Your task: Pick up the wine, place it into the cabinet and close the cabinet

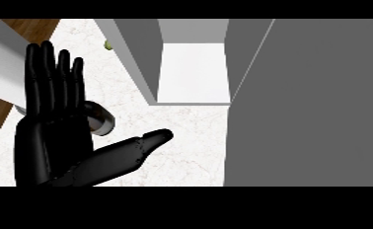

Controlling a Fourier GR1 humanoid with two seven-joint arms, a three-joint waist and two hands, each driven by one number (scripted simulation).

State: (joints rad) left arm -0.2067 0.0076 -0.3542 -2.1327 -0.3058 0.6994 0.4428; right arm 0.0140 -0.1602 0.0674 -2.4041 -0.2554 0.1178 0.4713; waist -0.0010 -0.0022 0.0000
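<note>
At the counter's [189, 139] left side, the left hand [55, 129] is standing flat and released, fingers straight up, thumb angling out right, holding nothing. Behind its palm something rounded and grey [100, 118] is peeking out; possibly the wine, can't confirm. The cabinet [193, 60] is sitting open, its white interior showing nothing inside, and its door [306, 104] is filling the right of the view. Right hand isn't showing. My read: nothing placed yet, so pick, place and close are all pending.
</note>
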